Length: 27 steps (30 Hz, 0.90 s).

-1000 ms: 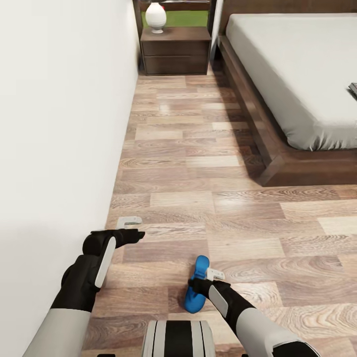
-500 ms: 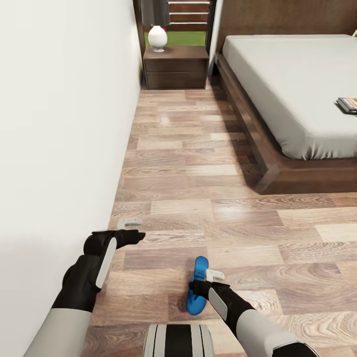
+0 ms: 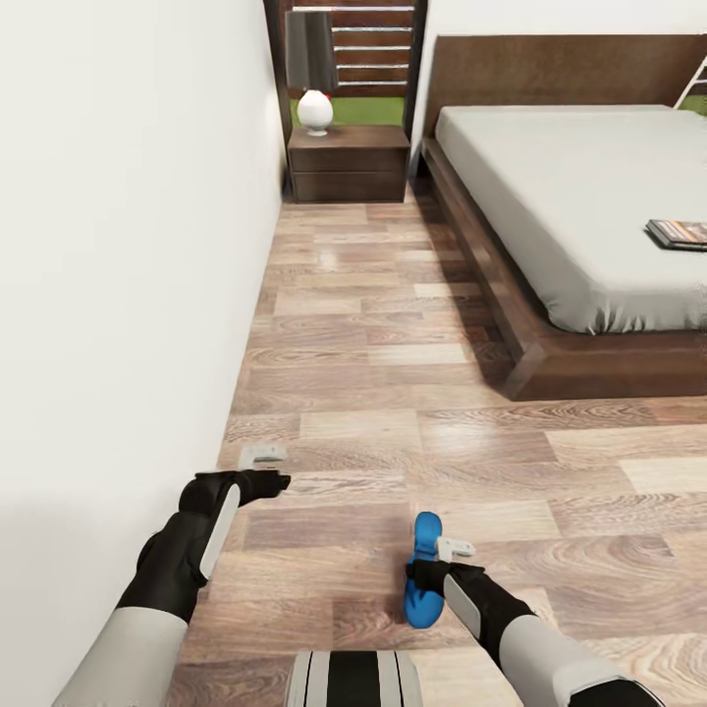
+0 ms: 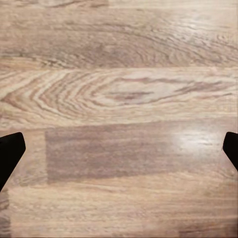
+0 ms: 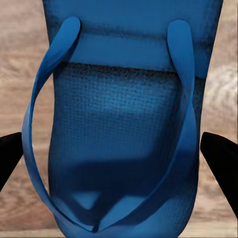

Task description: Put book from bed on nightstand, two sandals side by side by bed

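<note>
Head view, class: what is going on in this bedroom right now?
The robot stands on the wood floor beside a white wall. Its right gripper is at a blue sandal, seen between the fingertips in the right wrist view. The left gripper is open over bare floor. The book lies on the bed. A nightstand with a lamp stands ahead.

Light wood-plank floor point(image 4: 119, 99) runs across the frame in horizontal boards, with swirling darker grain in the upper and middle planks. One shorter, greyer-brown plank point(image 4: 134, 151) sits in the lower middle, with a pale glossy glare to its right. The left claw point(image 4: 119, 153) shows as two black fingertips point(image 4: 10, 153) poking in at the lower left and lower right edges, set wide apart with bare floor between them.
</note>
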### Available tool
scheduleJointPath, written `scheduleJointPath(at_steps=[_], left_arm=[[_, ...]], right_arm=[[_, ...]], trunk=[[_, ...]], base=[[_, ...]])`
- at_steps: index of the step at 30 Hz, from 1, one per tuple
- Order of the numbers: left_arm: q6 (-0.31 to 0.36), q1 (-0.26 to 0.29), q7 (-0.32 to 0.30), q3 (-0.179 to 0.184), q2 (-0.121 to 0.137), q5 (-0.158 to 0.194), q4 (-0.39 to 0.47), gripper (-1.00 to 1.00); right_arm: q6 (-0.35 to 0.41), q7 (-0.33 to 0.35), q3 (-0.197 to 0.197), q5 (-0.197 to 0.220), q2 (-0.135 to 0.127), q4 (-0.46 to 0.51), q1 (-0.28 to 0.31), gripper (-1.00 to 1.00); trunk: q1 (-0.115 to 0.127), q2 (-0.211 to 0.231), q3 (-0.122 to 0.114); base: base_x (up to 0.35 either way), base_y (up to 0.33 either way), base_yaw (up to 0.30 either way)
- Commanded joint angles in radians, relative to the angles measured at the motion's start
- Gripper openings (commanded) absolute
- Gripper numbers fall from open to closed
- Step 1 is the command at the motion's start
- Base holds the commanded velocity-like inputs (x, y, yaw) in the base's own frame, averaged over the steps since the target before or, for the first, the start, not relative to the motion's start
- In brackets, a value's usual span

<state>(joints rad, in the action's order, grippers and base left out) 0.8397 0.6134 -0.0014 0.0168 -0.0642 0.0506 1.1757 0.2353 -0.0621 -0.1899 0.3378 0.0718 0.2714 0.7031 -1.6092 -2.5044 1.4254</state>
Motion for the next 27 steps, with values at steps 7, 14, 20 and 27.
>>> scheduleJointPath(at_steps=[7,14,20,27], left_arm=[[-0.053,0.001,0.006,0.0,0.001,0.001,-0.113,1.0],[-0.208,0.001,0.007,0.001,0.001,-0.002,-0.356,1.0],[-0.3,0.002,0.007,0.002,0.002,0.0,-0.529,1.0],[-0.365,0.002,0.007,0.002,0.002,-0.003,-0.592,1.0]], right_arm=[[0.002,-0.004,-0.013,0.015,-0.031,0.003,-0.022,-1.0],[0.0,-0.006,-0.015,0.015,-0.042,0.001,-0.034,-1.0],[-0.031,-0.005,-0.015,0.015,-0.052,0.002,-0.046,-1.0],[-0.05,-0.006,-0.016,0.015,-0.062,0.001,-0.052,-1.0]], trunk=[[0.003,0.001,-0.027],[0.006,0.003,-0.054],[0.009,0.004,-0.079],[0.036,0.053,-0.109]], base=[[0.0,0.0,0.0],[0.0,0.0,0.0],[0.0,0.0,0.0],[0.0,0.0,0.0]])
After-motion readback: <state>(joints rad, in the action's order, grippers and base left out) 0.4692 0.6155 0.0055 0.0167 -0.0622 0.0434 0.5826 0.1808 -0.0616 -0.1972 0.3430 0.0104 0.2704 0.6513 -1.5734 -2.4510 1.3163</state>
